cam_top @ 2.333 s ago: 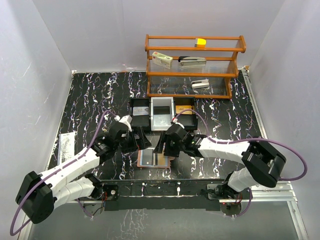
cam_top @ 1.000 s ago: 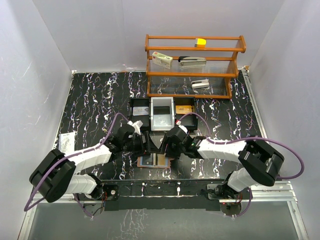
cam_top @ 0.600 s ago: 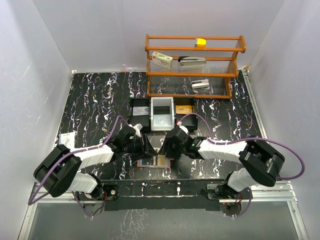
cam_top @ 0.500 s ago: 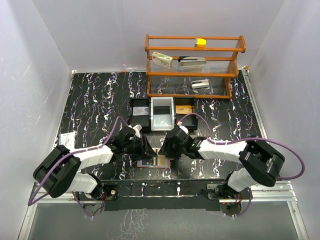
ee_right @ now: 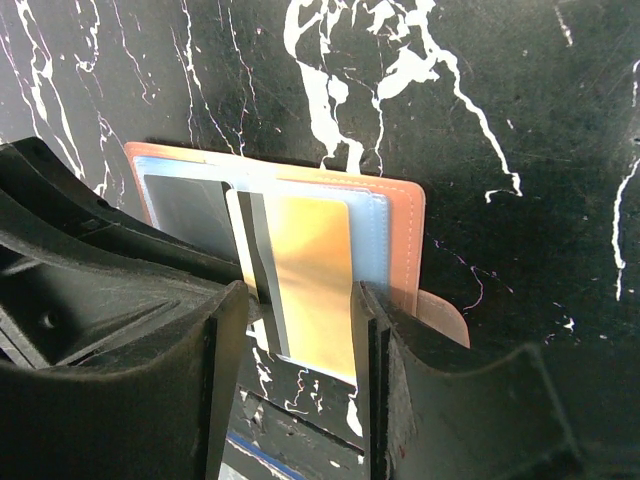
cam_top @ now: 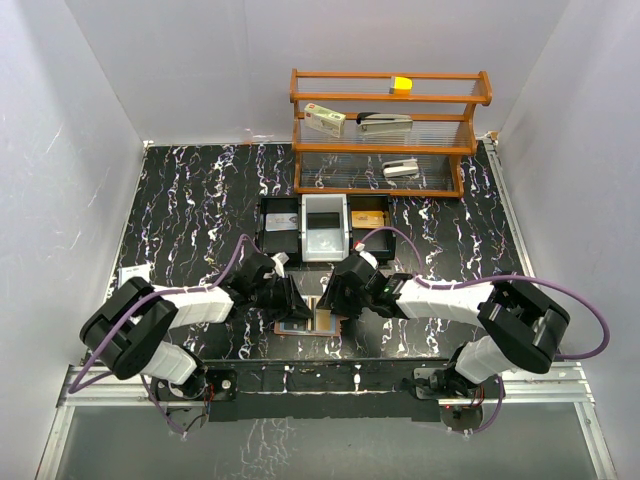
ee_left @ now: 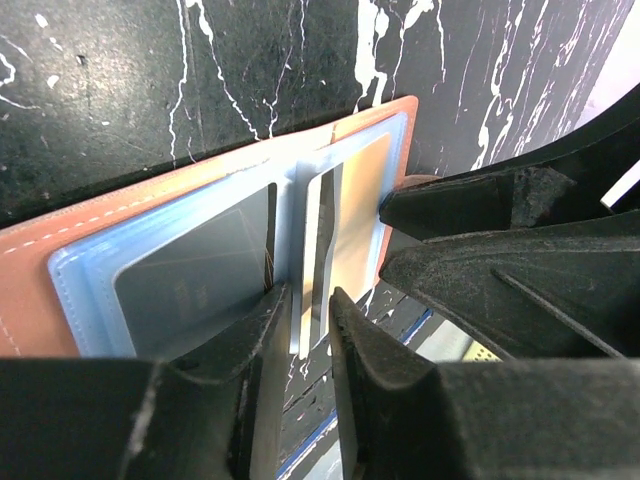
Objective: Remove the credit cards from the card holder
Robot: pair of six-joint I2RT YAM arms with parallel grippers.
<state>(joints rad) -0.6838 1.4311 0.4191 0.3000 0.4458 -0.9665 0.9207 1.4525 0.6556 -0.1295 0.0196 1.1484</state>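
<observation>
Narrowed since the earlier frame, the left gripper (ee_left: 308, 305) is pinched on a card's (ee_left: 310, 260) edge. The gold card (ee_right: 312, 280) of the open card holder (ee_right: 400, 240) is clamped by the right gripper (ee_right: 298, 300).

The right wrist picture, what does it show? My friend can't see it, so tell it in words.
The right gripper has its two black fingers on either side of a gold card sticking out of the open card holder. The holder lies flat on a black table with white streaks, and a grey card sits in its other pocket.

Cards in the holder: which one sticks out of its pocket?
The gold card, between the right claw fingers. It juts toward the holder's middle fold, while the grey card sits fully inside its clear pocket.
</observation>
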